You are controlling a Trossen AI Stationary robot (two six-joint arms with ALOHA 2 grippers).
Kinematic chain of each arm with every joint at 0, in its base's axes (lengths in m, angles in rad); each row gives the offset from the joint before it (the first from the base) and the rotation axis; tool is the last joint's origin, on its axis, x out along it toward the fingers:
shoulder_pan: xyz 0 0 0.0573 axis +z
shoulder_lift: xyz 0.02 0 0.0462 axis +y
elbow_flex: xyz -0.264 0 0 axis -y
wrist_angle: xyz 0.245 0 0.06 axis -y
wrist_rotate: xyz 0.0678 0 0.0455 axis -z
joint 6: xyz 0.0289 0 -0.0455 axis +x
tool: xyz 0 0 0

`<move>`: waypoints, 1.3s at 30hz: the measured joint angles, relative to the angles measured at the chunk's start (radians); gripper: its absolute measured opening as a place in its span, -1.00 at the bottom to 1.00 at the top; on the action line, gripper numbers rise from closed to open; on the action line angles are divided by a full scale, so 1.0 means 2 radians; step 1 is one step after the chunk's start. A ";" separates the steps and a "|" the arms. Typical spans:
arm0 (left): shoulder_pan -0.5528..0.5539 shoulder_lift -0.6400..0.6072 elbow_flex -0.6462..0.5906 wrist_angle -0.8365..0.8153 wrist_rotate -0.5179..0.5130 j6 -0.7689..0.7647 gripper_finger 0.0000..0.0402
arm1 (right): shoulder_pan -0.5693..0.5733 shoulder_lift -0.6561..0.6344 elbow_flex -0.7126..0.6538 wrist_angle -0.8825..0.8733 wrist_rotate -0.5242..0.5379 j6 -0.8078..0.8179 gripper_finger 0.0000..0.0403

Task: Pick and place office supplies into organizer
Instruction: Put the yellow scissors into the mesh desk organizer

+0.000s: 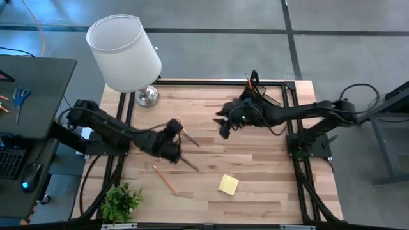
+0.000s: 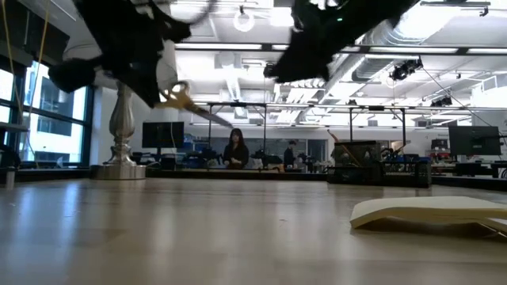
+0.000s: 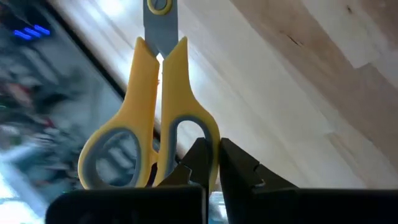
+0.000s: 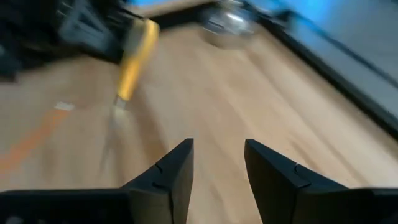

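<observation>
While the left gripper (image 1: 171,142) is holding the scissors (image 3: 152,118) off the table (image 1: 255,160), its fingers (image 3: 200,160) are pressing together on one yellow handle loop, as the left wrist view shows. In the low view the scissors are hanging clear of the tabletop, handles near the gripper and blades pointing away toward the room. Taking the lamp (image 1: 126,54) at the table's far left corner as landmark, the left gripper is sitting in front of it and slightly toward the table's middle. The right gripper (image 1: 225,125) is hovering farther along the table from the lamp, past the left gripper, with its fingers (image 4: 174,174) standing apart and nothing between them. The organizer (image 1: 259,92) is standing at the far edge, well apart from the lamp, near the opposite corner, just behind the right arm. An orange pencil (image 1: 165,179) is lying on the wood toward the near edge, in front of the left gripper. The sticky pad (image 1: 228,184) is resting nearer the front edge, well away from the lamp and to the right of the pencil. A small plant (image 1: 120,201) is sitting at the near left corner, straight across the table from the lamp.
</observation>
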 joint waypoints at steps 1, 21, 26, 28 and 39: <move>-0.011 0.000 0.000 0.000 -0.013 0.002 -0.99 | -0.005 0.013 0.000 0.030 -0.034 -0.006 -0.32; -0.050 -0.001 0.001 -0.013 0.002 -0.036 -1.00 | 0.000 0.244 0.112 0.178 -0.236 0.007 -0.03; -0.050 -0.001 0.001 -0.012 0.002 -0.037 -1.00 | 0.001 0.275 0.151 0.157 -0.285 0.008 0.01; -0.050 -0.001 0.001 -0.010 0.002 -0.037 -1.00 | 0.001 0.282 0.161 0.155 -0.287 0.013 0.01; -0.050 -0.001 0.001 0.004 0.000 -0.033 -1.00 | 0.001 0.292 0.172 0.150 -0.272 0.010 -0.01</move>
